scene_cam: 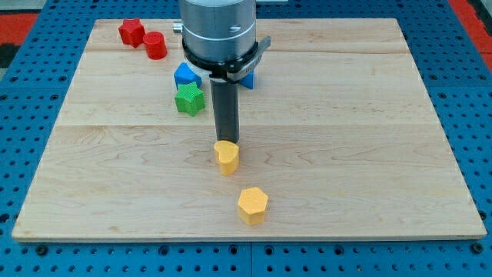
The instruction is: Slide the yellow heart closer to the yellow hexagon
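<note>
The yellow heart [227, 157] lies on the wooden board a little below the middle. The yellow hexagon [252, 205] lies below it and slightly to the view's right, a short gap apart. My tip [226, 141] stands at the heart's top edge, touching it or nearly so. The dark rod rises from there to the grey arm body [218, 31] at the view's top.
A green star [189, 99] and a blue block [185, 75] sit left of the rod. Another blue block [248, 78] is partly hidden behind the arm. A red star [131, 31] and a red cylinder [155, 45] lie at the top left. The board's bottom edge [246, 238] is near the hexagon.
</note>
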Controlling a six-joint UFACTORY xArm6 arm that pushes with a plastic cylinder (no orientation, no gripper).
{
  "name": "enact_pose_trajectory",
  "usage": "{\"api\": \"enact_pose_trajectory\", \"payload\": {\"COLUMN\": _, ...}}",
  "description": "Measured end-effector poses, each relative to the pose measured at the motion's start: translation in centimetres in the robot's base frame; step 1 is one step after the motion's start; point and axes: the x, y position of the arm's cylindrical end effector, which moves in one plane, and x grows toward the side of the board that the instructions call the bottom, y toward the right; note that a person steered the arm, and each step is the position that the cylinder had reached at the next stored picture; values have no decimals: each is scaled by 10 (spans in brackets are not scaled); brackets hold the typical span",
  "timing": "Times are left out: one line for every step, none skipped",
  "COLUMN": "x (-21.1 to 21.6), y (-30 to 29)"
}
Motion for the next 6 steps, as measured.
{"api": "enact_pose_trajectory", "payload": {"x": 9, "y": -3}}
{"api": "enact_pose_trajectory", "payload": {"x": 16, "y": -17}}
{"api": "enact_pose_trajectory", "payload": {"x": 24, "y": -23}}
{"api": "enact_pose_trajectory", "payload": {"x": 28, "y": -20}}
{"api": "enact_pose_trajectory", "payload": {"x": 34, "y": -20}}
{"api": "enact_pose_trajectory", "payload": {"x": 38, "y": -20}}
